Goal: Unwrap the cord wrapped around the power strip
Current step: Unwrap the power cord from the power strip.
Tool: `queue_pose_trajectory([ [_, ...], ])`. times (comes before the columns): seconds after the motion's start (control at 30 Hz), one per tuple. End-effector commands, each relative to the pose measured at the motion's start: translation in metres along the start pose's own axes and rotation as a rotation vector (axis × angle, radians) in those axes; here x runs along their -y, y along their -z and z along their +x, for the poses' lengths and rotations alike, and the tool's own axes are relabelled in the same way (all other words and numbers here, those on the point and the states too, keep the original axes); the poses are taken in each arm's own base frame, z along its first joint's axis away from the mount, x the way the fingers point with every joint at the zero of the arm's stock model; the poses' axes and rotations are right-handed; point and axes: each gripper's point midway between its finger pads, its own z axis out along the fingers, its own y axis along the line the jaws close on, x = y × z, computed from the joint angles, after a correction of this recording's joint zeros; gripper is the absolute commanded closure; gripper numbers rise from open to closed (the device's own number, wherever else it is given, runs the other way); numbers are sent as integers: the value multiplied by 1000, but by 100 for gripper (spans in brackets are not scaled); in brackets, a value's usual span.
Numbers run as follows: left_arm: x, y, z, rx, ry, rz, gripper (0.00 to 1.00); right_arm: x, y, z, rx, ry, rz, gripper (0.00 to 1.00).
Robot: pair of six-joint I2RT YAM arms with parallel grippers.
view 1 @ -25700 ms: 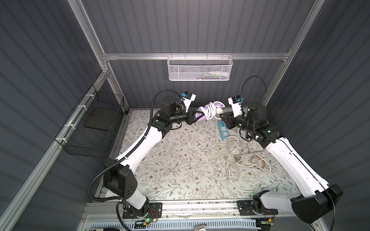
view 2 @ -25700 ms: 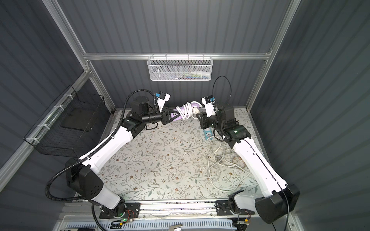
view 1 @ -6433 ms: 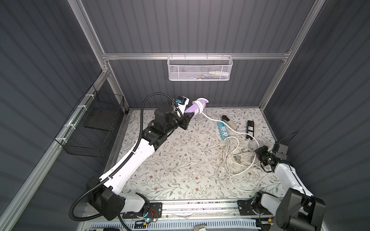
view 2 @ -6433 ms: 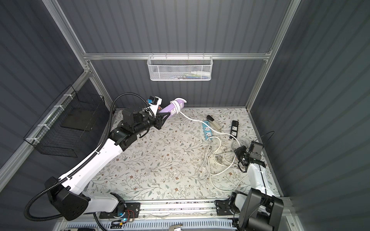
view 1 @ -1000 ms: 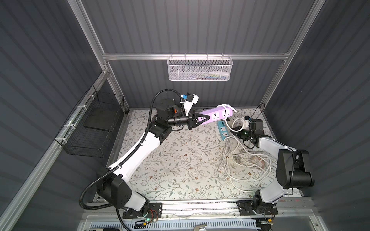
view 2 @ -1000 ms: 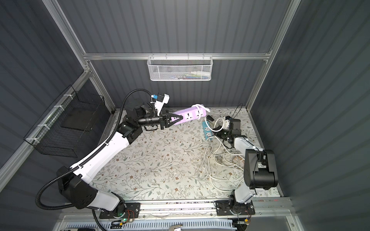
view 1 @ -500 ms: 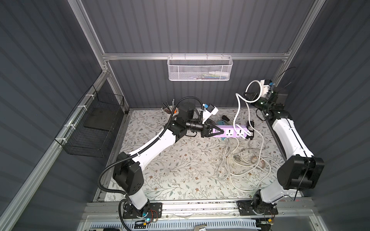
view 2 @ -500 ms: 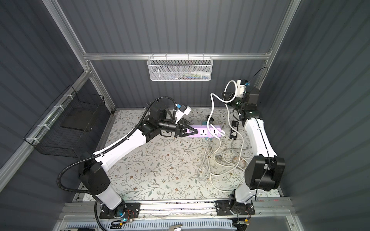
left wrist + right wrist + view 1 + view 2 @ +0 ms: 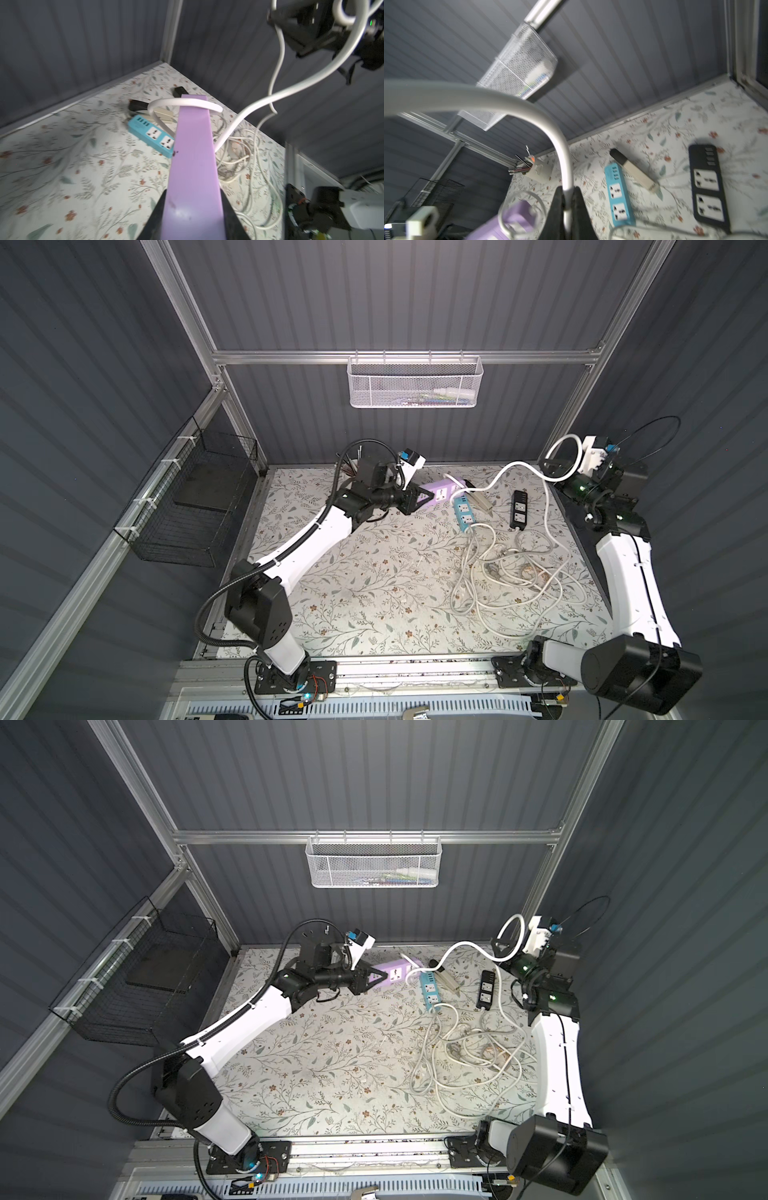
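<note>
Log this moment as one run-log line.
left gripper: shut on purple power strip | right gripper: shut on white cord | wrap: one loop around strip's far end

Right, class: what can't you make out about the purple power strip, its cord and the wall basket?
- Left wrist view: gripped end of the purple plastic power strip, covered by the left arm's jaws.
- Both top views: plug end of the thick white cord, lost in the cable tangle.
- Both top views: contents of the white mesh wall basket, too small.
</note>
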Motion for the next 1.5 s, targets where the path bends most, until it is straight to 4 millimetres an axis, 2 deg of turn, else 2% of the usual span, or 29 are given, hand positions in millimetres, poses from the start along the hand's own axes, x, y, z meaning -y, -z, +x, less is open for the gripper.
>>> queue_pose_trajectory([
  [0.0, -20, 56, -60, 203, -123, -236, 100, 36, -4, 39, -91, -41, 96, 100],
  [0.17, -34, 112, -88, 317, -195, -462, 100, 74, -10, 87, -191, -88, 183, 100],
  [0.2, -39, 118, -82, 312, -198, -497, 100, 81, -12, 97, -212, -98, 198, 100],
  [0.4, -53, 164, -96, 383, -211, -663, 100, 126, -27, 153, -336, -156, 298, 100],
  [0.5, -58, 178, -100, 404, -206, -712, 100, 140, -37, 169, -372, -208, 311, 100],
  [0.67, -68, 196, -102, 428, -179, -787, 100, 157, -52, 182, -392, -271, 331, 100],
  [0.87, -78, 216, -104, 450, -160, -852, 100, 161, -66, 210, -456, -286, 342, 100],
  [0.97, -78, 213, -104, 455, -149, -823, 100, 161, -71, 224, -490, -289, 338, 100],
  [1.13, -58, 181, -104, 440, -162, -617, 100, 151, -74, 230, -500, -274, 309, 100],
  [1.17, -53, 174, -105, 433, -169, -566, 100, 149, -74, 230, -502, -270, 300, 97],
  [1.23, -45, 163, -104, 425, -165, -492, 100, 143, -74, 229, -505, -261, 285, 83],
  [1.3, -36, 154, -104, 423, -164, -414, 100, 138, -73, 227, -506, -245, 274, 60],
  [1.47, -20, 142, -106, 421, -151, -287, 100, 126, -65, 211, -475, -184, 271, 32],
])
